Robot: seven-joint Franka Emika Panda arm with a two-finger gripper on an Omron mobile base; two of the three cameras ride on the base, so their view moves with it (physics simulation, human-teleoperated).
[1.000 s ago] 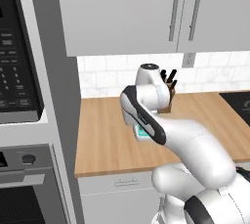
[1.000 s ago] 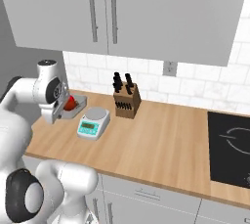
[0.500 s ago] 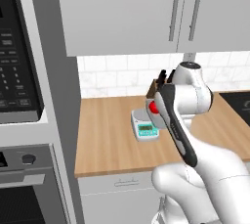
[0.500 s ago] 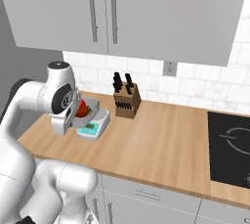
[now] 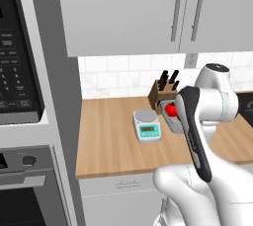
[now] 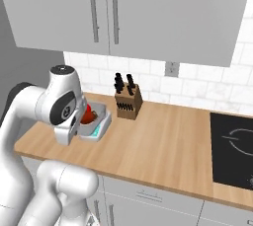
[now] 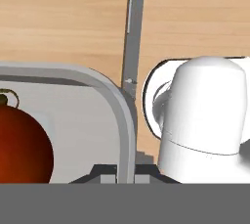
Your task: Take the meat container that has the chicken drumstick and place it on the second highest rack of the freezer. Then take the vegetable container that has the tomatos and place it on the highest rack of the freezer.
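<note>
Grey vegetable container with tomatos, rim apparently clamped in closed pincer.

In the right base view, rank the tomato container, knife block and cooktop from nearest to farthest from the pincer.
1. Tomato container, held at the pincer, beside the arm.
2. Knife block, right of it, by the backsplash.
3. Cooktop, far right on the counter.

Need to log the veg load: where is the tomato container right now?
The container with the tomatoes is in the shut gripper, above the wooden counter, right of the scale and just left of the knife block.
</note>
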